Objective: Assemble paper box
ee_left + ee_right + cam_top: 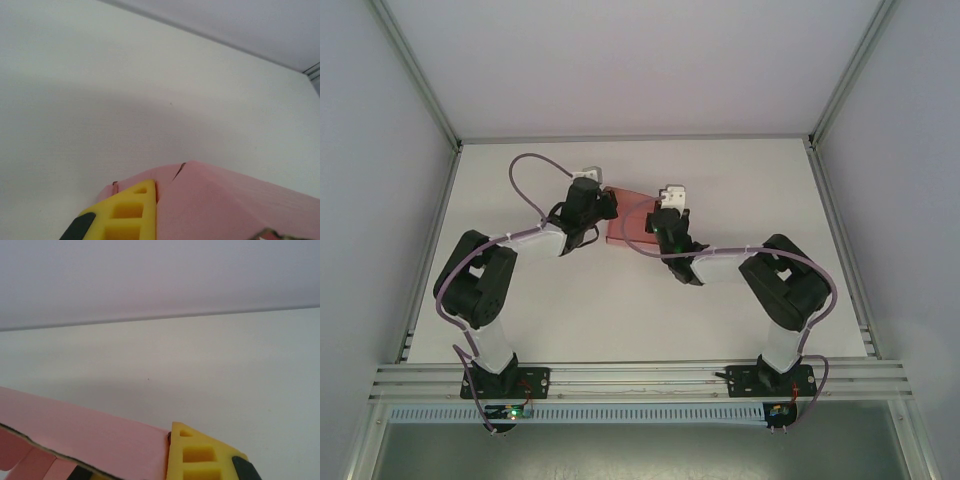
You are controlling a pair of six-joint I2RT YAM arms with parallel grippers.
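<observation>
Left gripper (607, 206) and right gripper (656, 224) are closed tight, each pinched on an edge of the paper box (628, 218), which is held between them over the far middle of the table (750, 190). Thin card could be torn or wrongly creased if the arms were pulled apart unevenly.

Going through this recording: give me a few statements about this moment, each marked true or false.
1. The pink paper box is between the two grippers. True.
2. The left gripper hangs wide open. False: it is shut on the paper box.
3. The right gripper is shut on the paper box. True.
4. The paper box is at the near edge of the table, by the arm bases. False: it is toward the far side.
5. The right wrist view shows a yellow finger. True.
</observation>
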